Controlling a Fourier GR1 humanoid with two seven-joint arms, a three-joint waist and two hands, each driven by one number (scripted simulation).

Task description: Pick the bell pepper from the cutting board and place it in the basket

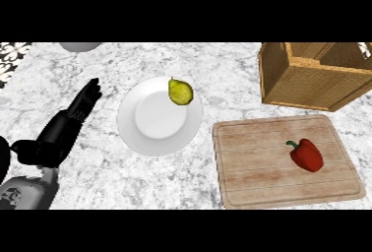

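At the far left, the left hand [69, 123] rests over the marbled tabletop [87, 187], its black fingers straight and together, pointing up and away from the lower edge; it holds nothing and touches none of the items. Beyond it, at the top edge, part of a pale grey rounded object [80, 47] shows, too cut off to identify. Just right of the hand lies a white plate [156, 130], and a yellow-green pear-like fruit [180, 92] sits on the plate's far rim. Further right, a wooden cutting board [254, 167] lies flat on the tabletop. The red bell pepper [307, 155] lies on its side on the right half of the board, green stem pointing left. Beyond the board, at upper right, stands the woven basket [312, 81], apart from the pepper. The right hand does not show.
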